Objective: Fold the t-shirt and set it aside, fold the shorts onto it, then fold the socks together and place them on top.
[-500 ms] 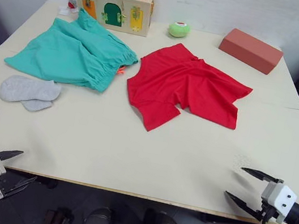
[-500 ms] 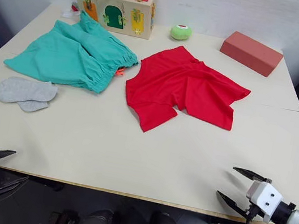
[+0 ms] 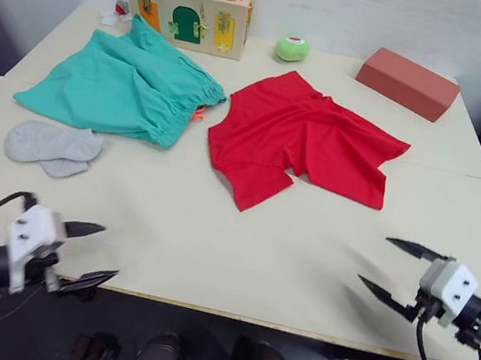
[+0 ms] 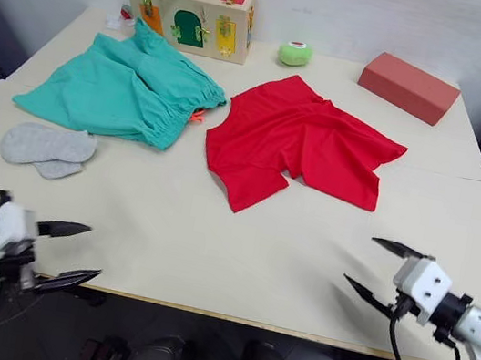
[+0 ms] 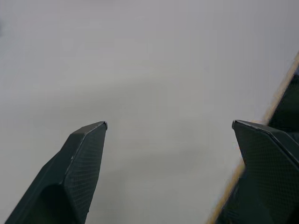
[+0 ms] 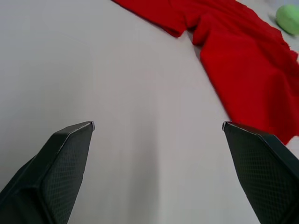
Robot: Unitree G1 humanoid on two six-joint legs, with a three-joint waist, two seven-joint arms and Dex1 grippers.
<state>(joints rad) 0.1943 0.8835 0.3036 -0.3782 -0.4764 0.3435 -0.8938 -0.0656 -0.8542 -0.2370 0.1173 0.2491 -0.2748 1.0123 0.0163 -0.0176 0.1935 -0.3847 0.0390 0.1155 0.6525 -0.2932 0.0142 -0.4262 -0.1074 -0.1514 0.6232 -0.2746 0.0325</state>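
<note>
We find the t-shirt lying unfolded and rumpled at the centre of the bench. The shorts lie spread at its 9 o'clock, just beside it. The socks rest overlapped at 7 o'clock from the shorts. The left end effector hangs at the near bench edge, fingers spread, holding nothing. The right end effector hovers over bare bench at 5 o'clock from the t-shirt, likewise spread and empty.
</note>
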